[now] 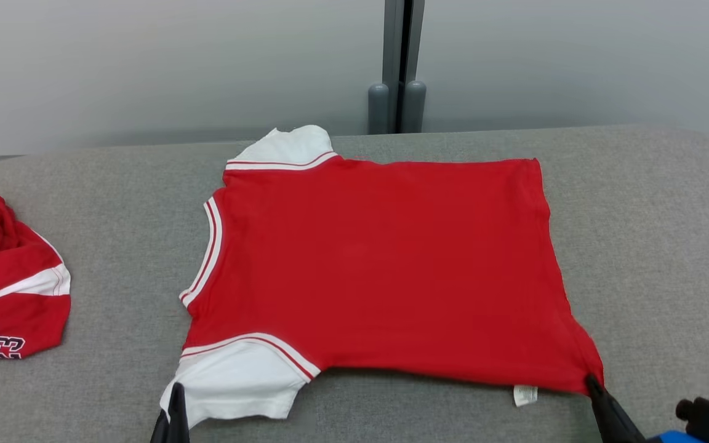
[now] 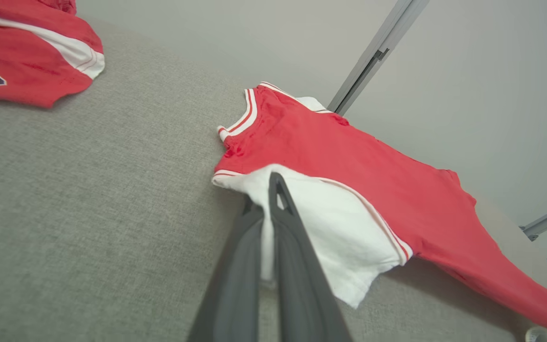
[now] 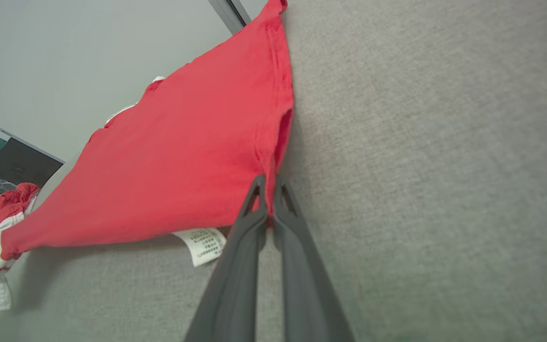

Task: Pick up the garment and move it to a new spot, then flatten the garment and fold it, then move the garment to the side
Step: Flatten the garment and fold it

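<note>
On the grey woven tabletop [image 1: 637, 246], head view: the red knit garment [image 1: 379, 264] lies flat, its white sleeves at the left end; a second red garment [image 1: 10, 277] sits bunched well apart at left. Left wrist view: the left gripper [image 2: 268, 194] is closed, pinching the near white sleeve [image 2: 340, 228]. Right wrist view: the right gripper [image 3: 268, 187] is closed on the garment's hem corner beside the care label [image 3: 204, 244]; bare tabletop extends rightward.

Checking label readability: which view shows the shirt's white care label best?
Right wrist view: the label is close, print lines visible. Head view: small white tab below the shirt edge. Left wrist view: too far to tell.
</note>
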You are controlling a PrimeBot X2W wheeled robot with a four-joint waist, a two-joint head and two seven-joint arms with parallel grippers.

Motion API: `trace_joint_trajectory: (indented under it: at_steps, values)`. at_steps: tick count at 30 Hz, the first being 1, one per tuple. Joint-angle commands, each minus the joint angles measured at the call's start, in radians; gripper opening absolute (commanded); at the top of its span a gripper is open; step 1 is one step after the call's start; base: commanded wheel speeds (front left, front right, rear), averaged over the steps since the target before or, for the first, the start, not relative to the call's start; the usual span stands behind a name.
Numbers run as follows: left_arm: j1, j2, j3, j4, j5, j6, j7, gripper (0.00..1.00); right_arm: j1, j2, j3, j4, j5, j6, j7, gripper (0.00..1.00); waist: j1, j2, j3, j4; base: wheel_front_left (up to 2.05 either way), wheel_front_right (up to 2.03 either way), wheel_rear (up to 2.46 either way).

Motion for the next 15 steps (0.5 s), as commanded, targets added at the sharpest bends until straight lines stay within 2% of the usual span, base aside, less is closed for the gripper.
trace_joint_trajectory:
  at_steps: [1, 9, 15]
  values:
    - [0.018, 0.009, -0.002, -0.017, 0.005, 0.006, 0.005, 0.00, 0.046, 0.003, -0.021, -0.014, -0.004, 0.000, 0.015, 0.00, 0.0001, 0.0001, -0.006, 0.005, 0.00, 0.00, 0.00]
    - [0.078, 0.029, -0.029, -0.065, 0.022, 0.028, 0.038, 0.00, 0.209, 0.052, -0.135, -0.144, -0.076, 0.000, 0.113, 0.00, 0.0001, 0.0001, -0.002, 0.005, 0.00, 0.00, 0.00]
    - [0.001, 0.050, -0.047, -0.068, 0.030, -0.004, 0.071, 0.00, 0.201, 0.109, -0.195, -0.229, -0.119, 0.000, 0.202, 0.00, 0.0001, 0.0001, 0.010, -0.001, 0.00, 0.00, 0.00]
